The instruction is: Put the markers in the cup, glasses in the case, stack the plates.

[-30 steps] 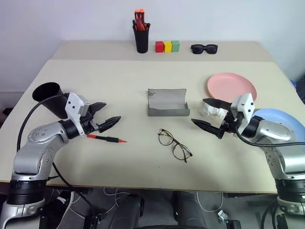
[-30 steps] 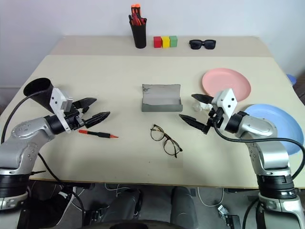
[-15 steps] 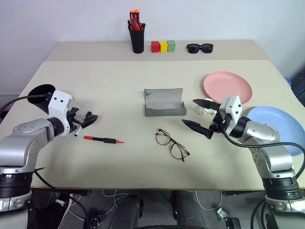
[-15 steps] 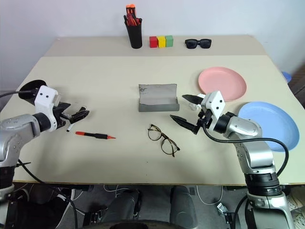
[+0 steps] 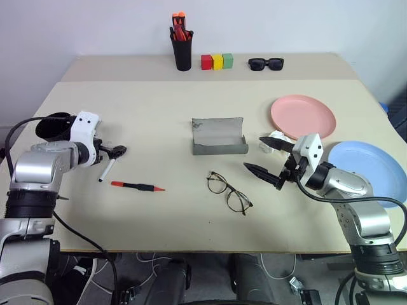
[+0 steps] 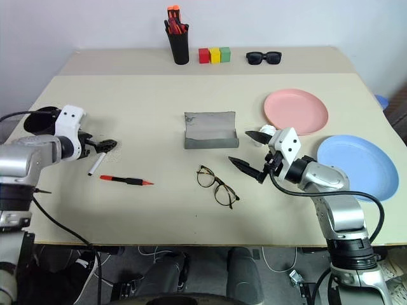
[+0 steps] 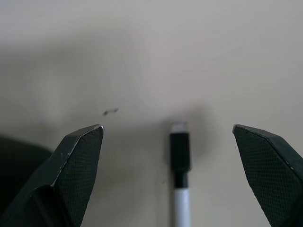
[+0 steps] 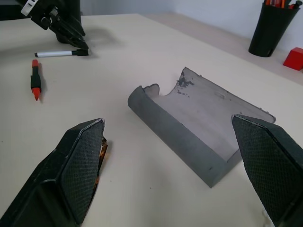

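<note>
**Markers on the table, left gripper poised over the white one**

Markers lie at the table's (image 5: 159, 216) left side: a red-capped marker (image 5: 138, 186) flat on the surface, and just beyond it a white marker with a black cap (image 5: 105, 170), lying at a slant. The left gripper (image 5: 116, 150) points down at the capped end of the white one, its two fingers spread wide to either side of it and holding nothing. Right behind that gripper stands the black cup (image 5: 52, 126). At mid-table sits the grey case (image 5: 219, 136), lid open, and nearer the front edge the wire-rimmed glasses (image 5: 229, 192). The right gripper (image 5: 268, 157) hovers to the right of both, fingers wide apart and empty. Further right are the pink plate (image 5: 303, 116) and the blue plate (image 5: 374, 171), side by side, unstacked.
</note>
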